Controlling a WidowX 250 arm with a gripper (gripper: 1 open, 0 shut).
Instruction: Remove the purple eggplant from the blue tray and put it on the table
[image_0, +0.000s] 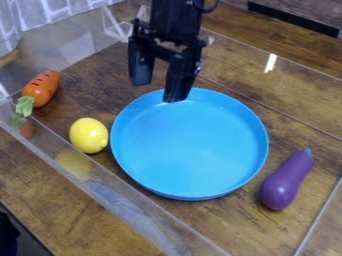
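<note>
Orange and plastic, a toy carrot (42, 88) with a green top is lying at the far left of the dark brown wooden plank table (120, 215), and a round yellow toy lemon (88, 134) is sitting near the left rim of the large round bright blue plastic tray (190, 189). Black, with its 2 fingers standing wide apart and gripping nothing, the gripper (159, 76) is pointing down over the tray's far rim. Right of the tray, just beside its rim, the glossy purple toy eggplant (286, 180) is resting on the table.
</note>
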